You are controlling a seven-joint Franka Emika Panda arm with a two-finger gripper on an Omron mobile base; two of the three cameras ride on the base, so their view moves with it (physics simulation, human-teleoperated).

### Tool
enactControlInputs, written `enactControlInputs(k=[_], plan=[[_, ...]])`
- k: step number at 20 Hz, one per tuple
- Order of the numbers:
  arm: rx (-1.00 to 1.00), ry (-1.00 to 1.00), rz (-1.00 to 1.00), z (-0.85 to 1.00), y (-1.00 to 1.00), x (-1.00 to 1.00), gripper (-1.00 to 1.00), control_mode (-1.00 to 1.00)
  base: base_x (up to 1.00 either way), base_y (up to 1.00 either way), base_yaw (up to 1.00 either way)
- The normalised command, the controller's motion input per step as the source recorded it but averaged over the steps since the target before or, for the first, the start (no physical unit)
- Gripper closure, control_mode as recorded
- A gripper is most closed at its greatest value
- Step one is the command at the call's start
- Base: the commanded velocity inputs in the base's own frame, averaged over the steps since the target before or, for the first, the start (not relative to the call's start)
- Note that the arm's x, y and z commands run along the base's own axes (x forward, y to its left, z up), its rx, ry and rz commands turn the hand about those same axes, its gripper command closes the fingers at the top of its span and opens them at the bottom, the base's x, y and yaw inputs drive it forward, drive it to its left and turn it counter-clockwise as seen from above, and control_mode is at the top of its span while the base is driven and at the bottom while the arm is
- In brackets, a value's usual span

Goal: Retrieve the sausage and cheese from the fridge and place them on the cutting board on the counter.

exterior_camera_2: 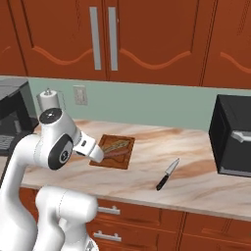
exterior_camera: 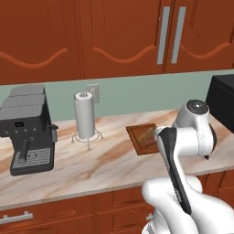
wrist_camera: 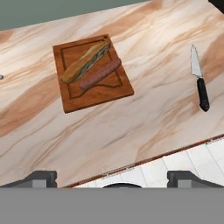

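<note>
1. The gripper (wrist_camera: 112, 177) is wide open and holds nothing, its two dark tips far apart.
2. The square wooden cutting board (wrist_camera: 94, 97) lies flat on the swirly stone counter (wrist_camera: 144, 118), at 11 o'clock in the hand view.
3. The smooth reddish sausage (wrist_camera: 99, 74) lies on the board.
4. The long speckled yellow cheese (wrist_camera: 85, 62) lies touching it, at its 11 o'clock side.
5. A pointy black-handled knife (wrist_camera: 199, 81) lies at 3 o'clock from the board.

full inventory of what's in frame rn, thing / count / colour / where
cutting board: 1, brown, on counter
sausage: 1, reddish-brown, on the board
cheese: 1, yellowish-tan, on the board beside the sausage
knife: 1, black handle, on counter between board and microwave
paper towel roll: 1, white, on wire stand
coffee machine: 1, grey-black, on counter beyond the roll
microwave: 1, black, on counter
wall cabinets: red-brown
gripper: 1, dark tips, wide apart, empty
</note>
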Motion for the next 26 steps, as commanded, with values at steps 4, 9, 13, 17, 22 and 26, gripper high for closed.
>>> enactControlInputs(k=[4,9,13,17,22,26], plan=[[0.00,0.00,0.00,0.00,0.00,0.00,-1.00,1.00,-0.57,0.00,-0.13],[0.00,0.00,0.00,0.00,0.00,0.00,-1.00,1.00,-0.24,0.00,-0.49],[0.00,0.00,0.00,0.00,0.00,0.00,-1.00,1.00,0.00,0.03,-0.76],[0.00,0.00,0.00,0.00,0.00,0.00,-1.00,1.00,0.00,0.00,-0.75],[0.00,0.00,0.00,0.00,0.00,0.00,-1.00,1.00,0.09,-0.09,-0.68],[0.00,0.00,0.00,0.00,0.00,0.00,-1.00,1.00,0.14,-0.23,-0.59]])
